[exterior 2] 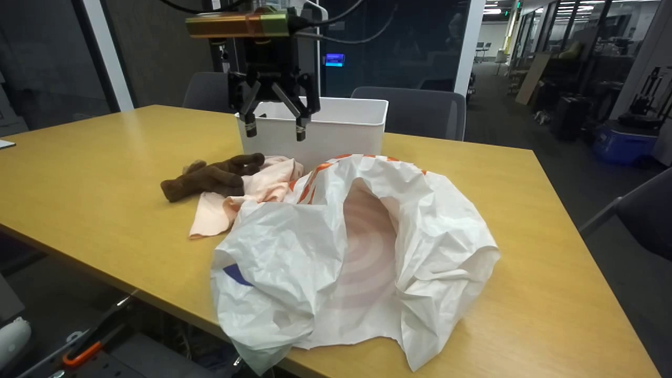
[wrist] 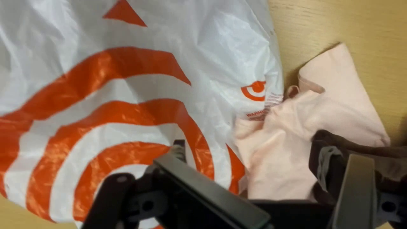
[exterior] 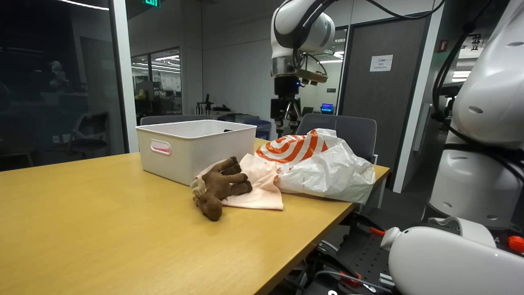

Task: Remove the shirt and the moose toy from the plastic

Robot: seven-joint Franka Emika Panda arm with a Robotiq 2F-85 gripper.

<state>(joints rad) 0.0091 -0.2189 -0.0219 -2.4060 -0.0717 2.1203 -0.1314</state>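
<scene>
The white plastic bag with orange rings (exterior: 327, 172) lies crumpled on the table; its mouth shows open in an exterior view (exterior 2: 294, 257). The pale pink shirt (exterior: 264, 198) lies beside it, its edge against the bag; I cannot tell whether part is under the plastic. It also shows in the wrist view (wrist: 283, 156). The brown moose toy (exterior: 221, 186) lies on its side partly on the shirt, outside the bag (exterior 2: 212, 179). My gripper (exterior 2: 275, 131) is open and empty, raised above the shirt and bag. Its spread fingers show in the wrist view (wrist: 252, 156).
A white bin (exterior: 217, 153) stands behind the shirt and moose, close to the gripper in an exterior view (exterior 2: 346, 137). The yellow table's edge (exterior: 315, 243) runs near the bag, which overhangs it. Chairs (exterior 2: 415, 113) stand around the table.
</scene>
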